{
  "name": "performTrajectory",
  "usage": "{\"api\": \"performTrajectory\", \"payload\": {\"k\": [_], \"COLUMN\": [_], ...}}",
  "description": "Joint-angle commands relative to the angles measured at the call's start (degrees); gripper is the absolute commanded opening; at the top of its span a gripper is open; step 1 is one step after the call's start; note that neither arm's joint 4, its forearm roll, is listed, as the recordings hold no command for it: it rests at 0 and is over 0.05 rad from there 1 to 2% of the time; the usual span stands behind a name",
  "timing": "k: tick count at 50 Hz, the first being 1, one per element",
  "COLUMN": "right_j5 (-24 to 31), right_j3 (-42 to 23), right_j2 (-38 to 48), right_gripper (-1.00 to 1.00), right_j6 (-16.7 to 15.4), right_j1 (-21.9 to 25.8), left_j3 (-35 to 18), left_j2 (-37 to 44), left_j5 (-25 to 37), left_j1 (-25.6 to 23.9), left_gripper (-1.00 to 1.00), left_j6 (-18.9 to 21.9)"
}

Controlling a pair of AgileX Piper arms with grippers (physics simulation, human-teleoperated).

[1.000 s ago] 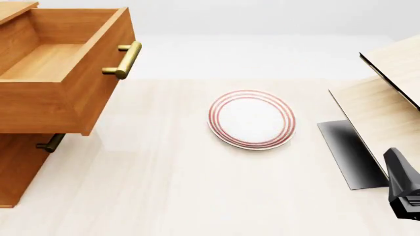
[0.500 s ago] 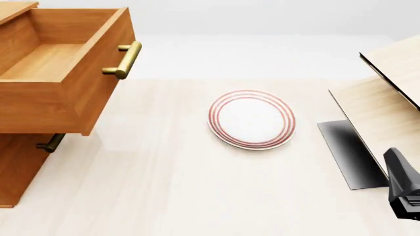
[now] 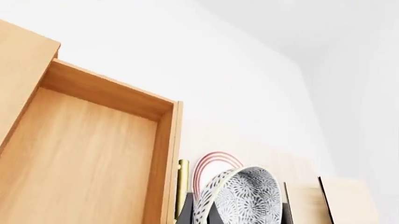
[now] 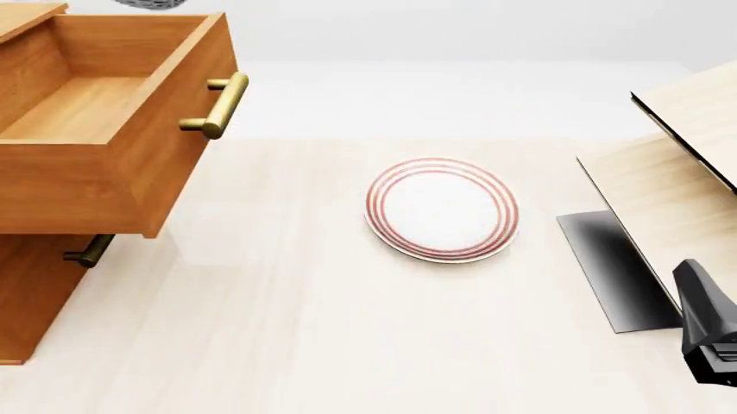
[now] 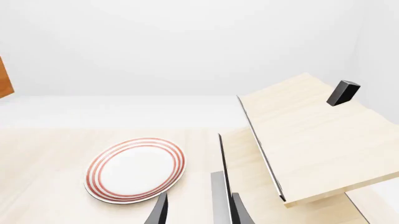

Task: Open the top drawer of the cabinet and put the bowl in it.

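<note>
Top drawer [image 4: 110, 103]: pulled fully out of the cabinet [image 4: 29, 293], interior bare, brass handle toward the plate.

Bowl [image 3: 240, 198]: white with dense grey-black speckle; tipped on edge in the left wrist view, close to the camera, above and just outside the drawer's front wall. In the front view only a speckled sliver [image 4: 148, 3] shows at the upper edge, over the drawer.

Left gripper: fingers mostly hidden behind the bowl (a dark part shows at its base); jaws judged closed on the rim, since the bowl hangs off the table.

Right gripper [image 5: 196, 210]: parked low beside the pale wood structure [image 5: 311, 140]; jaws narrowly apart, holding nothing.

Plate [image 4: 443, 208]: red-ringed, flat on the table [image 4: 345, 345], well apart from the drawer.

Handling (judgement): rigid, light, glazed and likely slippery; breakable if dropped. Pinch across the rim wall; lower it close to the drawer floor before letting go.
</note>
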Motion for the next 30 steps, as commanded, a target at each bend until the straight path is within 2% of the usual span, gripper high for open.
{"api": "performTrajectory", "payload": {"k": [1, 19, 30], "right_j5": [0.0, 0.0, 0.0], "right_j3": [0.0, 0.0, 0.0], "right_j2": [-0.1, -0.1, -0.1], "right_gripper": [1.00, 1.00, 1.00], "right_j6": [0.0, 0.0, -0.1], "right_j1": [0.0, 0.0, 0.0], "left_j3": [7.8, 17.1, 19.6], "left_j2": [-6.4, -13.7, -15.1], "left_j5": [-3.1, -6.5, -8.3], "left_j1": [3.7, 8.3, 10.2], "left_gripper": [-1.00, -1.00, -1.00], "left_j6": [-2.2, -6.4, -7.7]}}
